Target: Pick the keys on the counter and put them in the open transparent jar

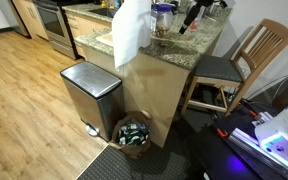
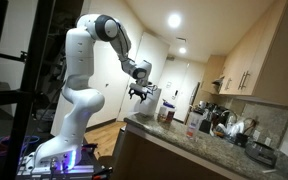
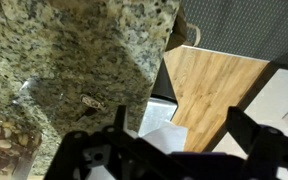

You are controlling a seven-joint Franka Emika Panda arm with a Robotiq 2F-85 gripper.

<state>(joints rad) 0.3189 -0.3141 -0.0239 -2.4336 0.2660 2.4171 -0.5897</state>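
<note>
The gripper (image 2: pixel 137 93) is held above the end of the granite surface (image 3: pixel 74 50). Its fingers are spread wide, and nothing is gripped between them. In the wrist view the keys (image 3: pixel 91 100) are seen lying flat on the surface, near its edge and close to a corner. The jar (image 1: pixel 162 20) is stood upright further in from that edge, apart from the keys.

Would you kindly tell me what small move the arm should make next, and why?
Probably a small sideways shift to centre the gripper over the keys before descending. In the wrist view the keys lie on the granite counter, left of the gap between the open fingers. In an exterior view the gripper hangs above the counter's end.
</note>
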